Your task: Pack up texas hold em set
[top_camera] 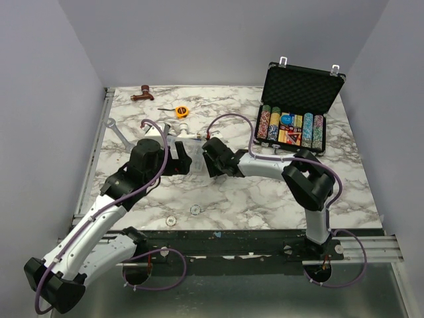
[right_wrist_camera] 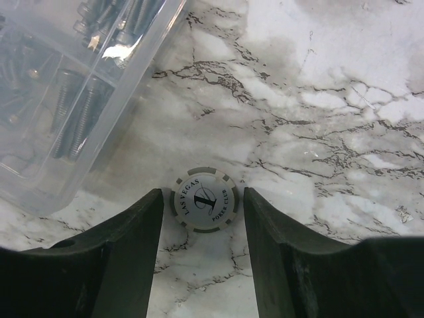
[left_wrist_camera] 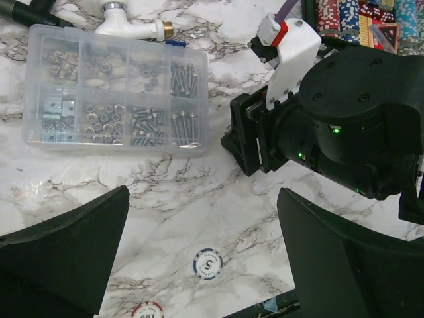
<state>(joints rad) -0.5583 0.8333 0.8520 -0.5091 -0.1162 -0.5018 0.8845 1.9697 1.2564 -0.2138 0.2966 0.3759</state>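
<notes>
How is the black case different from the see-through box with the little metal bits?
The black case is dark, but you can look right through the clear box. The black case stands open with its lid up; the clear box lies flat on the table. The black case holds rows of coloured chips; the clear box holds screws and nuts. Both keep small things sorted in sections.

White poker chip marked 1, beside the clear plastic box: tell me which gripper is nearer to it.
Right. The right gripper straddles the white poker chip marked 1, one finger on either side. The left gripper hangs apart, facing the right one.
</notes>
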